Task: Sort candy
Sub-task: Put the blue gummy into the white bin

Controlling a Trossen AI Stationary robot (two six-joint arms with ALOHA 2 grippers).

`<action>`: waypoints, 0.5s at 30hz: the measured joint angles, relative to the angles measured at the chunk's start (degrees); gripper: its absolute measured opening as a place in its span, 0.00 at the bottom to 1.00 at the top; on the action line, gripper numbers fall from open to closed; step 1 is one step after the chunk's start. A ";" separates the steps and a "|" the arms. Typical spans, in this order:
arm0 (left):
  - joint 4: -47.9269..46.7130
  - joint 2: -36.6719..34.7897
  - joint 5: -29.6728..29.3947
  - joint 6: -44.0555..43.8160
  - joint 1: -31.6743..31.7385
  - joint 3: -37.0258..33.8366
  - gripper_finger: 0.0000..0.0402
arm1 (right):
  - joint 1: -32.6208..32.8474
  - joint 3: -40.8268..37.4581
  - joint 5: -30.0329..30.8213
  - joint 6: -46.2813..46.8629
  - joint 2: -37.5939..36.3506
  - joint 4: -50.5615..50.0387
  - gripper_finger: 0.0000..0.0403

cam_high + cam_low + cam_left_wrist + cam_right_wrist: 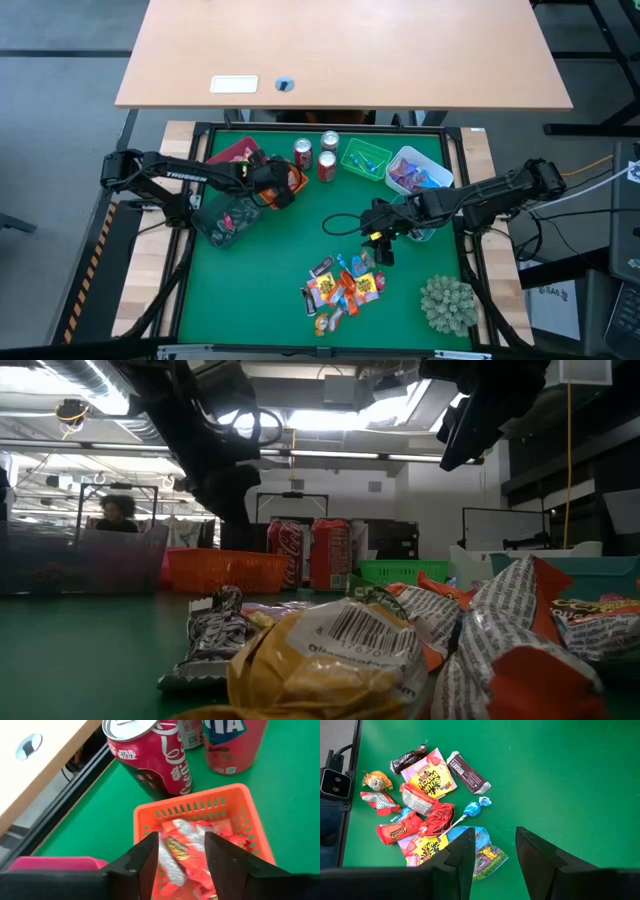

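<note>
The candy [345, 288] lies in a loose pile on the green mat near the front edge; in the right wrist view the pile [425, 805] includes a blue lollipop [472, 810]. My right gripper [495, 832] hangs open above the pile's far side [380, 250], with part of a green candy packet showing between its fingers. My left gripper [181, 840] stands open over the orange basket [190, 802] at the back left [290, 180]. Red-wrapped candies [192, 827] lie in that basket, below the fingers.
Three red soda cans [150, 755] [230, 742] stand just beyond the orange basket. A pink basket [235, 152], a dark basket [225, 215], a green basket [365, 158] and a pale blue basket [418, 172] ring the back. A spiky plant ball [447, 303] sits front right. A black cable [340, 222] loops mid-mat.
</note>
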 joint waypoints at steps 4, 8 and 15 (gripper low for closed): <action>1.28 0.02 0.05 -2.26 -0.92 0.00 0.38 | 0.00 0.00 0.00 0.00 0.00 -0.02 0.34; 5.40 0.02 0.00 -1.93 -2.42 0.00 0.38 | 0.02 0.00 0.00 0.00 0.00 -0.04 0.34; 19.82 -0.54 6.93 5.25 -6.33 0.00 0.38 | 0.02 0.00 -1.36 0.26 -0.02 -0.10 0.34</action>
